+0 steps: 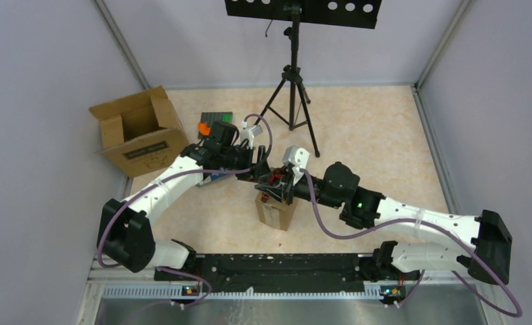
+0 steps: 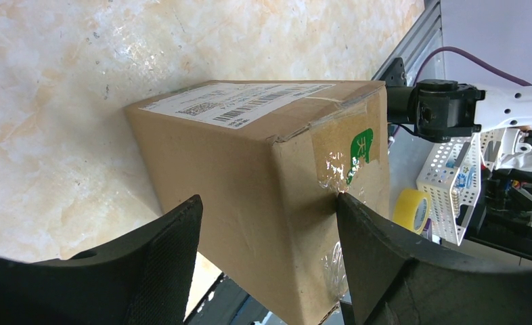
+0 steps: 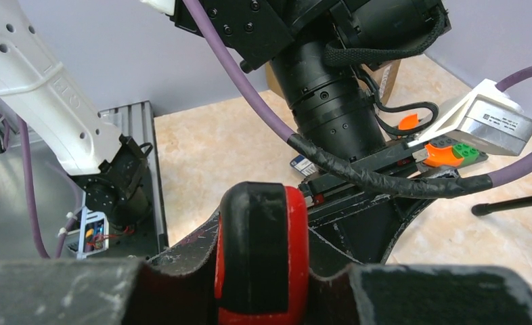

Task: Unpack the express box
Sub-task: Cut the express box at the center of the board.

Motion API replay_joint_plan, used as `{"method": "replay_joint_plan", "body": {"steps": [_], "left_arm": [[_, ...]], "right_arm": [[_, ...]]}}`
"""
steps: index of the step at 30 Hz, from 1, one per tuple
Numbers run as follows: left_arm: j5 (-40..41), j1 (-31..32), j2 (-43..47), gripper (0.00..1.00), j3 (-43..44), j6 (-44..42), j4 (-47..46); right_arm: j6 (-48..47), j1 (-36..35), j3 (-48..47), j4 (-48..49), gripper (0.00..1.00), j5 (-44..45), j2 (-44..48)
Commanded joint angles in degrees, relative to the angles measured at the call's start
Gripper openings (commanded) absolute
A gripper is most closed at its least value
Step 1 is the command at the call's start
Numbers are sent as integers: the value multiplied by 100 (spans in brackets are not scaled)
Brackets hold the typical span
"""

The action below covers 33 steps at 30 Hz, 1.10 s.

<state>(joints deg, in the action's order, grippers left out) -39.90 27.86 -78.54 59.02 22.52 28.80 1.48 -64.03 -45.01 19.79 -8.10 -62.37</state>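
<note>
The express box (image 1: 275,211) is a small brown carton, taped shut, held up off the table between the arms; the left wrist view shows its label and taped seam (image 2: 263,149). My left gripper (image 1: 262,177) holds it, fingers astride one upper corner (image 2: 269,203); the right fingertip (image 2: 348,210) touches the taped face, the left finger (image 2: 175,230) presses on the box's other side. My right gripper (image 1: 281,186) is shut on a red and black cutter handle (image 3: 263,237), held just above the box, close against the left wrist (image 3: 331,88).
An open cardboard carton (image 1: 141,132) lies at the back left. A dark plate with orange and green pieces (image 1: 214,122) sits beside it. A black tripod (image 1: 292,101) stands at the back centre. A yellow tape roll (image 2: 411,208) and white basket (image 2: 453,183) lie beyond the table edge.
</note>
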Motion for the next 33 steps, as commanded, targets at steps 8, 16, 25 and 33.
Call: {"method": "replay_joint_plan", "body": {"steps": [8,16,25,33], "left_arm": [[174,28,-177,75,92,-248,284],[175,36,-188,74,83,-228,295],[204,30,-186,74,50,-143,282],[141,38,-204,74,82,-264,333]], "right_arm": [[-68,-84,170,420,0,-4,3],[-114,-134,247,290,0,80,23],[-274,-293,410,106,0,320,105],[-280,-329,352,-34,0,402,228]]}}
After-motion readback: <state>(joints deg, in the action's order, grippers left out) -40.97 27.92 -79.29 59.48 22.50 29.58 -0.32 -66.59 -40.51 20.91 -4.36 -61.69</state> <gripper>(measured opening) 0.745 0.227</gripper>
